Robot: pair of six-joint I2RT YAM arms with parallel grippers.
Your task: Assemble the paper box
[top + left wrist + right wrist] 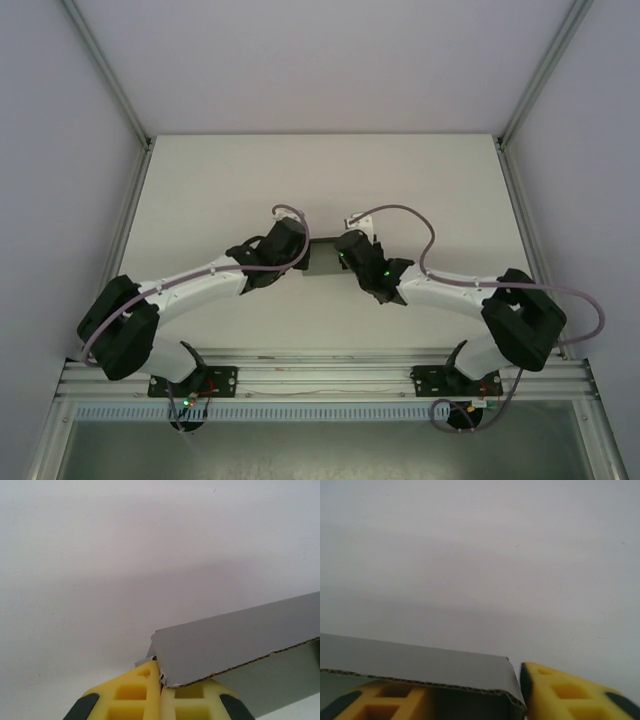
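The paper box (322, 256) is grey corrugated cardboard, held above the middle of the white table between the two arms. In the left wrist view my left gripper (161, 679) is shut on a corner edge of the paper box (235, 640), whose folded panel stretches away to the right. My left gripper (303, 252) meets the box from the left and my right gripper (341, 253) from the right. My right gripper (470, 686) is open around the box's end. One yellow finger (385, 700) sits behind the box wall (420, 665), and the other finger (565, 692) is just outside the corner.
The white table (320, 180) is bordered by an aluminium frame (520, 210) and plain side walls. Both arm bases sit on the rail (320, 378) at the near edge, with cables looping over each wrist.
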